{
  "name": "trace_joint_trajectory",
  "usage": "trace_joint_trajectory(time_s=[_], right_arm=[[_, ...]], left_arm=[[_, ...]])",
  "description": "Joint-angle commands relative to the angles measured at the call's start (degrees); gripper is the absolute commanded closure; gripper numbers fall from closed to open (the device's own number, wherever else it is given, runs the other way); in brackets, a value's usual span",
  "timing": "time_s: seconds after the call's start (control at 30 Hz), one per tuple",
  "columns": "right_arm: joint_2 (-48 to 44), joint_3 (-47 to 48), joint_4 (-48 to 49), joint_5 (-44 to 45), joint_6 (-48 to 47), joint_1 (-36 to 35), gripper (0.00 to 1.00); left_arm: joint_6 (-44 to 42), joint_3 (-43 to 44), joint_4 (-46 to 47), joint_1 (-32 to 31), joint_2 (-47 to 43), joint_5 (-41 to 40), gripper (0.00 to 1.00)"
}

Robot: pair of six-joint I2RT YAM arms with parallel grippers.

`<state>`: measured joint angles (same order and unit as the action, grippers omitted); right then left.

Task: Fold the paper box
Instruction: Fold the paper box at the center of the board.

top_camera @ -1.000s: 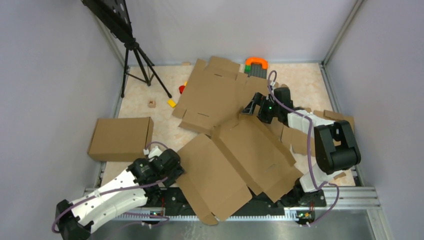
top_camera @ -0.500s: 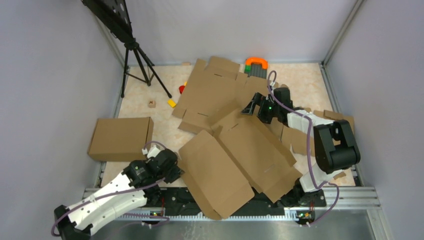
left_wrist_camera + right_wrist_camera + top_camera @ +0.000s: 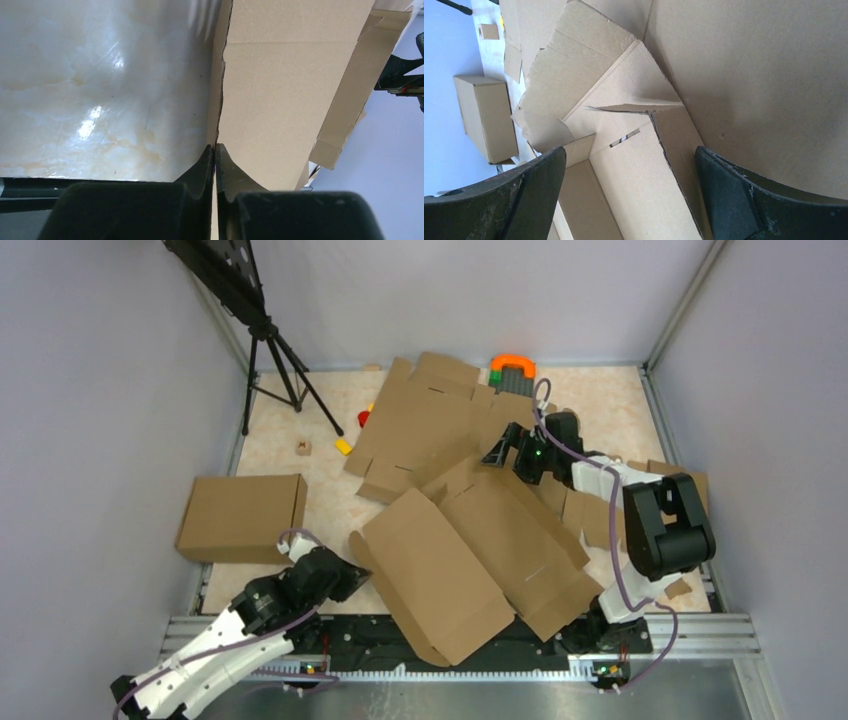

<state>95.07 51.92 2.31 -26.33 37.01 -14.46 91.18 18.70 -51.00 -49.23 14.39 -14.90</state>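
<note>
Tear risk: paper box (image 3: pixel 470 540) pinched at one edge.
Right of the closed carton (image 3: pixel 240 517), the left hand (image 3: pixel 345 575) clamps the box's flap edge. Farther right, the box lies on the counter (image 3: pixel 300 415). Farthest right, the right hand (image 3: pixel 505 455) is spread and empty. A hard pull may tear the flap.

white arms (image 3: pixel 215 655) with black joints, purple cables (image 3: pixel 613 560).

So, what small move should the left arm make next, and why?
Probably swing the left claw inward, folding the pinched panel over its crease: it is shut on the paper box at its near-left edge, while the right claw hangs open, holding nothing.
</note>
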Motion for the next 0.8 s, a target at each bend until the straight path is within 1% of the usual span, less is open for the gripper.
trace_joint_trajectory(time_s=[0.0, 0.1, 0.17, 0.3, 0.4, 0.47, 0.63, 0.77], right_arm=[[0.07, 1.81, 1.43, -1.58, -0.35, 0.06, 0.03], [-1.56, -0.13, 2.05, -1.18, -0.17, 0.12, 0.11], [-2.52, -0.98, 1.18, -0.31, -0.97, 0.06, 0.17], [-4.77, -2.60, -0.42, 2.34, -2.80, -0.14, 0.33], [-6.25, -3.23, -2.09, 5.09, -4.22, -0.73, 0.45], [-7.46, -4.05, -2.13, 6.29, -4.54, -0.95, 0.48], [-9.88, -5.15, -4.20, 7.91, -5.18, -1.25, 0.49], [-8.67, -3.79, -4.80, 7.73, -6.15, -2.95, 0.51]], left_arm=[[0.14, 0.60, 7.75, -0.08, 4.41, -1.82, 1.00], [-2.71, 2.64, 10.46, -0.07, 10.37, -2.35, 1.00], [-3.01, 4.94, 9.54, -0.07, 14.09, -3.45, 1.00], [-4.10, 8.06, 8.66, 0.22, 17.59, -5.53, 1.00], [-6.01, 9.75, 8.82, 1.67, 19.89, -4.84, 1.00], [-8.27, 10.77, 10.16, 2.68, 21.84, -3.55, 1.00], [-12.08, 13.42, 12.48, 3.87, 27.32, -2.61, 1.00], [-16.00, 14.61, 14.70, 8.46, 29.26, 0.92, 1.00]])
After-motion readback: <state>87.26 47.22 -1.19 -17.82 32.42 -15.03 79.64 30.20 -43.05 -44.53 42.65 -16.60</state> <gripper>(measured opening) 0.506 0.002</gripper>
